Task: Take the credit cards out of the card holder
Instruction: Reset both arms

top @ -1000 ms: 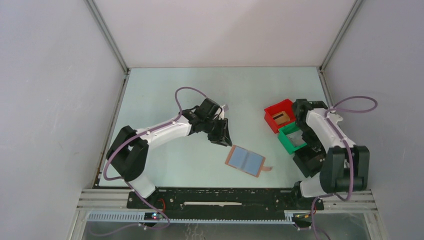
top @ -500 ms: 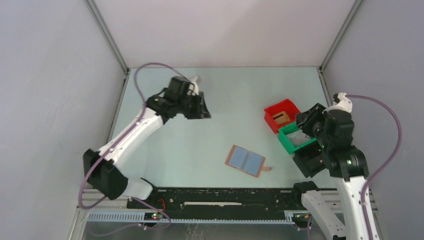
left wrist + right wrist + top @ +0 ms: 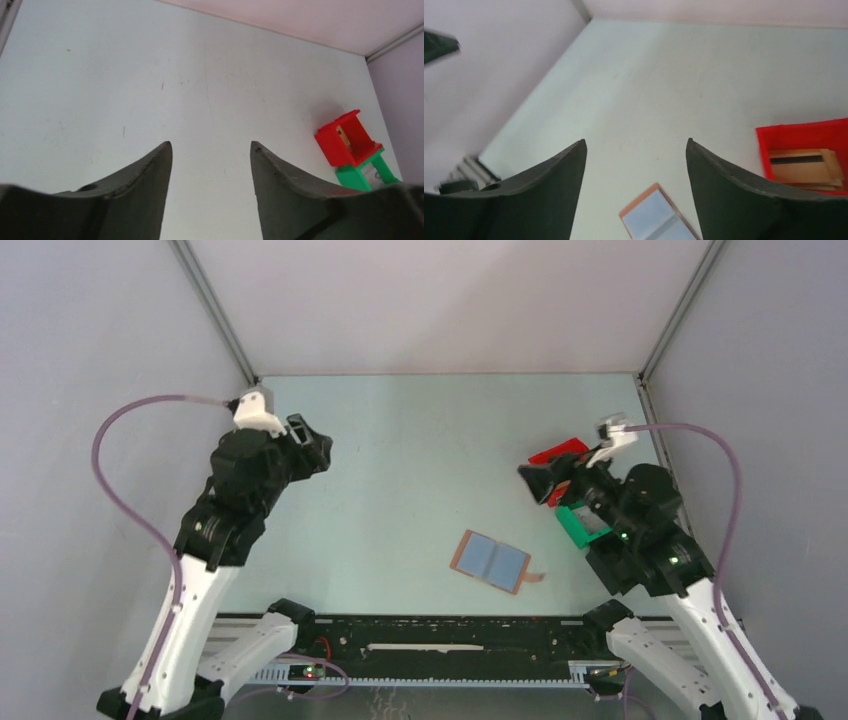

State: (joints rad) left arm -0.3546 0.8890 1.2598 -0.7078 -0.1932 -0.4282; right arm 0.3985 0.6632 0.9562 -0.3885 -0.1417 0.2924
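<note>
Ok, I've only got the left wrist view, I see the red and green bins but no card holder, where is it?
Observer: The card holder lies open on the table, near its front edge, roughly centred.
Operator: Is anything gripping it?
Observer: No. The right gripper hangs open in the air, well away from it.
Operator: Any cards out yet?
Observer: One tan card with a dark stripe lies in the red bin.

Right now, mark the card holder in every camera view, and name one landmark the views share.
Top external: the card holder lies open at lower centre, left of the green bin.
Left wrist: not in it.
Right wrist: the card holder sits at bottom centre, cut off by the lower edge.
Shared landmark: the red bin, seen in all three views.
</note>
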